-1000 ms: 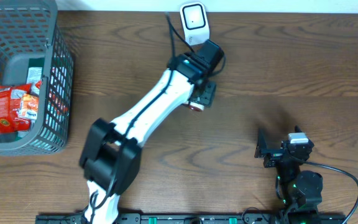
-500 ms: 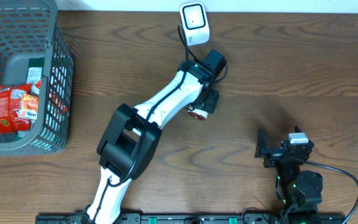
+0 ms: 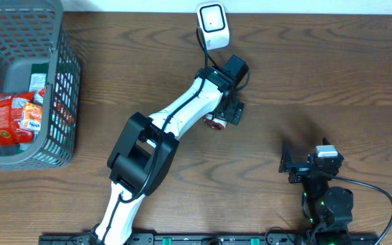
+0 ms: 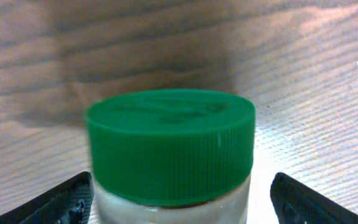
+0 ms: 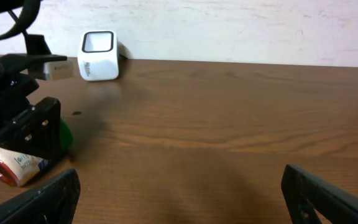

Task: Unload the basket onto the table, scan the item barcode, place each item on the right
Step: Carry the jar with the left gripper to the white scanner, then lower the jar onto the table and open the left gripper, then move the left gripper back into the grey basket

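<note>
The item is a small jar with a green lid (image 4: 169, 143) and a red and white label (image 5: 11, 163). It lies on the wooden table (image 3: 318, 68) below the white scanner (image 3: 211, 24), seen from overhead as a reddish round end (image 3: 215, 122). My left gripper (image 3: 227, 113) straddles it, open. In the left wrist view both fingertips (image 4: 61, 202) stand clear of the jar's sides. No barcode shows in any view. My right gripper (image 3: 290, 165) rests open at the front right, holding nothing.
A grey wire basket (image 3: 67, 82) with red snack packets (image 3: 19, 119) stands at the far left. The scanner (image 5: 98, 55) sits by the back wall.
The left arm swung the jar slightly right and toward the front, then its jaws widened and let go of it. The right arm has not moved.
</note>
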Robot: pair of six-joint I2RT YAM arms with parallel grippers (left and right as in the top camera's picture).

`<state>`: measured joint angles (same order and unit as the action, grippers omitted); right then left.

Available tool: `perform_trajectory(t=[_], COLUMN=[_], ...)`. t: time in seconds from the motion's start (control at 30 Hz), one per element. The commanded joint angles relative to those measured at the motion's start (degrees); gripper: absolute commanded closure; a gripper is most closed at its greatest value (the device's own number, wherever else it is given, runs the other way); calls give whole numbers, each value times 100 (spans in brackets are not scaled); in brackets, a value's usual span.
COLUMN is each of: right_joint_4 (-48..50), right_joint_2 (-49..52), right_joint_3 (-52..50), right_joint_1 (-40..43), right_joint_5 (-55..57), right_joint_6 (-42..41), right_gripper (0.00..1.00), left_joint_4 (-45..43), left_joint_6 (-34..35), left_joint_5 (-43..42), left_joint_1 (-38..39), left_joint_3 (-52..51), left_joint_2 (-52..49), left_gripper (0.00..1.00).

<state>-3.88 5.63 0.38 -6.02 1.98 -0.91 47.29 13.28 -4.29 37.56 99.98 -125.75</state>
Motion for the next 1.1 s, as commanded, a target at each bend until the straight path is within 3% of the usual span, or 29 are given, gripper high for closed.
perform_trajectory(t=[0.0, 0.17, 0.43, 0.73, 1.07], right_joint_4=[-20, -20, -20, -20, -20], right_joint_2=[-9, -9, -9, -9, -9], right_joint_3=[-7, -7, -7, -7, -7], right_joint_1=[31, 31, 31, 31, 31], right_joint_5=[50, 50, 50, 50, 50], right_joint_6=[-76, -76, -76, -76, -74], right_gripper=[1, 1, 1, 1, 1], left_joint_4=[-15, -11, 87, 330, 787], left_joint_6=[-55, -63, -50, 57, -116], left_joint_5=[671, 1180, 1189, 1189, 1263], left_joint_1=[-37, -122, -667, -2483, -4186], left_joint_3=[129, 129, 129, 129, 129], left_joint_2=[546, 1233, 2771, 4750, 5504], left_gripper=[9, 9, 9, 9, 9])
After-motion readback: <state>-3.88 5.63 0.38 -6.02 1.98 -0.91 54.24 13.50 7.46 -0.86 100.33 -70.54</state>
